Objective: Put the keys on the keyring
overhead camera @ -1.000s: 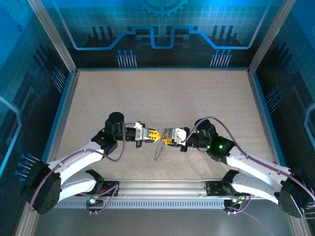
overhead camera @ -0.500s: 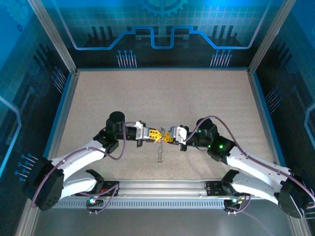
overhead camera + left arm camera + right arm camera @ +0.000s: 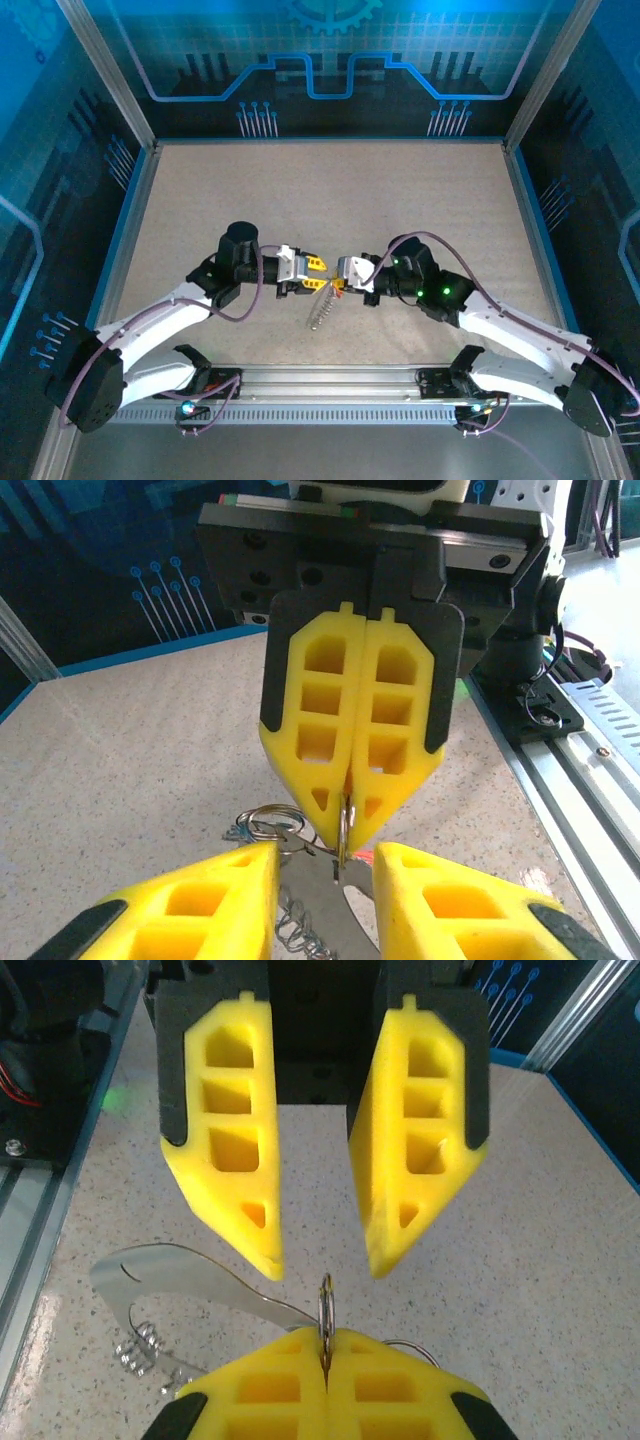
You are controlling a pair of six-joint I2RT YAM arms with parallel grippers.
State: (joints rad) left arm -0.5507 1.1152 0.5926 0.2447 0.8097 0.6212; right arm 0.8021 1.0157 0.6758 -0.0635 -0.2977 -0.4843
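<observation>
Ring-holding step: right gripper (image 3: 325,1360) clamps shut on the keyring (image 3: 325,1303), pinched at its tips. Left gripper (image 3: 322,1248) faces it, partly open, empty. Next, probably: left grips the keyring.

A robotics lab test cell: a speckled tabletop (image 3: 330,190) boxed in by aluminium frame posts (image 3: 108,70) and blue circuit-pattern wall panels (image 3: 330,55), with robot arms (image 3: 165,330) bolted to a slotted rail (image 3: 330,380).

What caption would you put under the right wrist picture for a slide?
Right pincer shut on the keyring, facing the open left pincer above the speckled table.
</observation>
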